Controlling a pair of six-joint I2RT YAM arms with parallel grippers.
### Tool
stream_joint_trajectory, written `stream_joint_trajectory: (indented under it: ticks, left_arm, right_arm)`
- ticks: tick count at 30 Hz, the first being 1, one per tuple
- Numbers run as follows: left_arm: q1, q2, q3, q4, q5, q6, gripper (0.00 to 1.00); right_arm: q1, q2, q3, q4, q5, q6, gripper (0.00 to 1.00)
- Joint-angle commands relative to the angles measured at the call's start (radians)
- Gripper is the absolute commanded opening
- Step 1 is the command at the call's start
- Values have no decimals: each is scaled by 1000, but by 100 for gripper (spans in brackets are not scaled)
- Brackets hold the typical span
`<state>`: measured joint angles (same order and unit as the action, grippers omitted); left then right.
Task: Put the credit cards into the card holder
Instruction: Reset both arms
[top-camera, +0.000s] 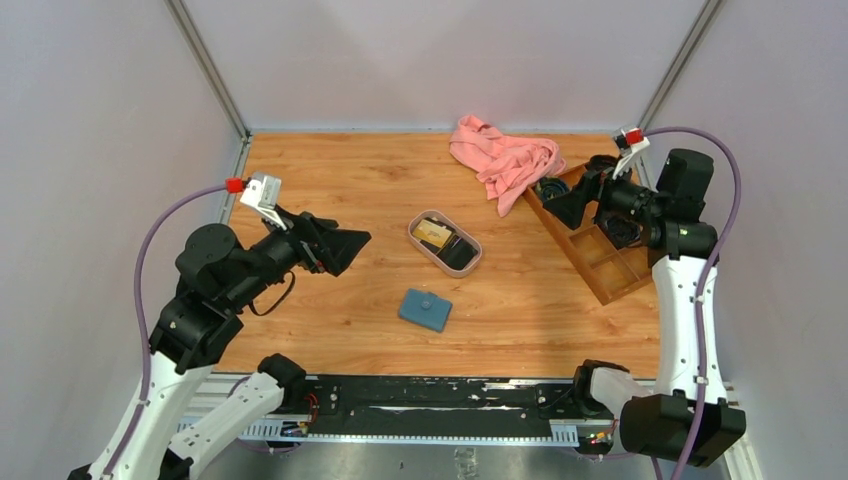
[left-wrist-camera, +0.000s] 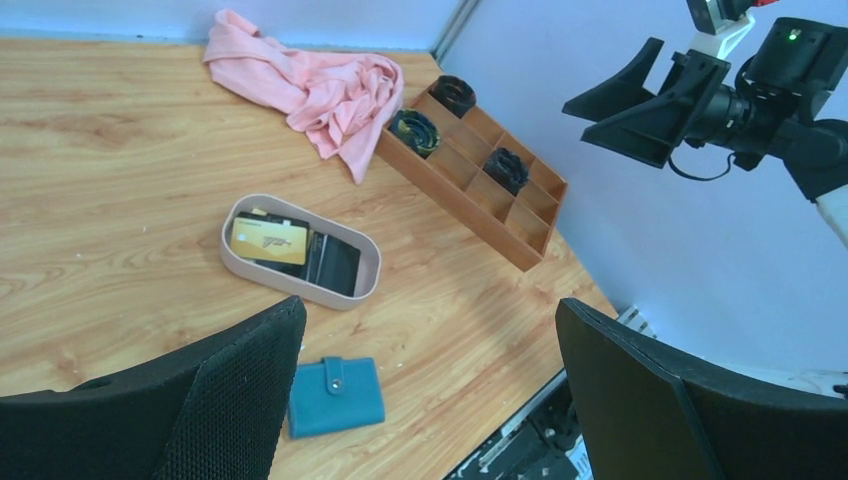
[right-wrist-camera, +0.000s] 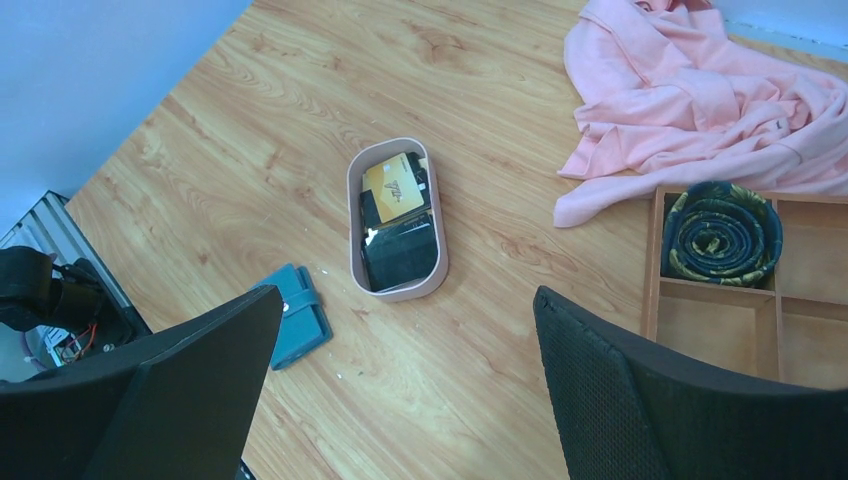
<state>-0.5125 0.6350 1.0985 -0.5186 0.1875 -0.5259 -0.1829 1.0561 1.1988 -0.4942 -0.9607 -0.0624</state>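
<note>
The credit cards lie in an oval pinkish tray (top-camera: 414, 240) mid-table: a gold card (top-camera: 432, 233) (left-wrist-camera: 268, 240) (right-wrist-camera: 393, 186) partly over black ones (top-camera: 459, 253) (left-wrist-camera: 335, 262) (right-wrist-camera: 400, 255). The teal card holder (top-camera: 425, 309) (left-wrist-camera: 335, 396) (right-wrist-camera: 300, 320) lies shut and snapped, on the wood in front of the tray. My left gripper (top-camera: 354, 243) (left-wrist-camera: 430, 310) hovers open, left of the tray, holding nothing. High at the right, over the wooden box, my right gripper (top-camera: 556, 205) (right-wrist-camera: 408, 300) is open and empty too.
A crumpled pink cloth (top-camera: 505, 160) (right-wrist-camera: 690, 90) lies at the back. A brown compartmented box (top-camera: 595, 250) (left-wrist-camera: 470, 170) along the right edge holds dark rolled items (right-wrist-camera: 722, 230). Walls close in on the left, back and right.
</note>
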Motion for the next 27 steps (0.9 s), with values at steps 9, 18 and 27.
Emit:
stream_joint_trajectory:
  ticks: [9, 18, 27]
  left_arm:
    - [6, 156, 216, 23, 35, -183, 100]
    - [6, 271, 422, 54, 28, -337, 100]
    - [6, 234, 437, 95, 0, -354, 100]
  right_arm:
    - [-32, 19, -36, 71, -15, 45, 100]
    - [-35, 61, -47, 78, 16, 23, 100]
    - [-36, 109, -49, 87, 35, 15, 100]
